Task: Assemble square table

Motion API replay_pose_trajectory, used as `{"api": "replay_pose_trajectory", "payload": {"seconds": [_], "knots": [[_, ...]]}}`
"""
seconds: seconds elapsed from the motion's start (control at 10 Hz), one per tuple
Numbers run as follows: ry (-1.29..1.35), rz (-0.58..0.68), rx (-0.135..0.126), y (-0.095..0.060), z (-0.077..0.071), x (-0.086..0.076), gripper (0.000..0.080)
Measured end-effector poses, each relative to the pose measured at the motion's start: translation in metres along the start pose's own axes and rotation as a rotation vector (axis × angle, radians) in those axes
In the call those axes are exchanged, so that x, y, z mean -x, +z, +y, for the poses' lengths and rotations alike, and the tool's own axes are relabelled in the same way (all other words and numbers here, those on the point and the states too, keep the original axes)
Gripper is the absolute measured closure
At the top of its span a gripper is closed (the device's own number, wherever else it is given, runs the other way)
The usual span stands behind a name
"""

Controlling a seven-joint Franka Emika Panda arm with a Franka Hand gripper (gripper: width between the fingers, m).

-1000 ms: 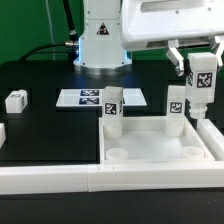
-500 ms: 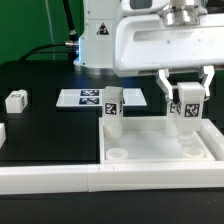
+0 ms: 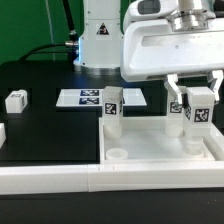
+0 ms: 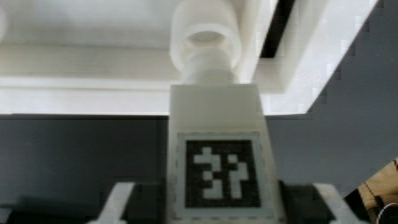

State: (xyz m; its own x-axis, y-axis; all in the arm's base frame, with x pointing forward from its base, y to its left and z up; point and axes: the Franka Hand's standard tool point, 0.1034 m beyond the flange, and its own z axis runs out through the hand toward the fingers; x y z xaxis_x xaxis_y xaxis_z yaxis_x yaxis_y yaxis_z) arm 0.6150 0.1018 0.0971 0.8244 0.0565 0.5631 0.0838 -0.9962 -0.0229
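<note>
The square table's white top [image 3: 150,140] lies with its rim up. One white tagged leg [image 3: 112,104] stands in its far corner on the exterior view's left. A second leg [image 3: 176,113] stands in the far corner on the right. The two near sockets [image 3: 117,155] [image 3: 192,152] hold nothing. My gripper [image 3: 200,108] is shut on a third leg [image 3: 202,110], upright and just above the top's right side. In the wrist view this leg [image 4: 219,150] fills the middle between my fingers [image 4: 125,205], tag facing the camera, threaded end [image 4: 208,45] toward the top [image 4: 89,70].
A fourth leg [image 3: 16,100] lies on the black table at the exterior view's left. The marker board [image 3: 85,98] lies behind the top, near the robot base [image 3: 100,45]. Long white border bars run along the front [image 3: 60,180] and right edge.
The gripper has come down with the leg. It edged slightly toward the exterior view's left over the top, then shifted back to the right.
</note>
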Motion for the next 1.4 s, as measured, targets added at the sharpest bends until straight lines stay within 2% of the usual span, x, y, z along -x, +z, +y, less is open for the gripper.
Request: {"api": "replay_pose_trajectory", "payload": {"seconds": [0.6,0.8,1.4], "knots": [[-0.003,-0.014,0.006,0.010,0.003,0.012,0.0509],[-0.007,-0.015,0.004,0.015,-0.001,0.017,0.0509],[-0.014,-0.002,0.001,0.017,-0.006,0.014,0.0509]]}}
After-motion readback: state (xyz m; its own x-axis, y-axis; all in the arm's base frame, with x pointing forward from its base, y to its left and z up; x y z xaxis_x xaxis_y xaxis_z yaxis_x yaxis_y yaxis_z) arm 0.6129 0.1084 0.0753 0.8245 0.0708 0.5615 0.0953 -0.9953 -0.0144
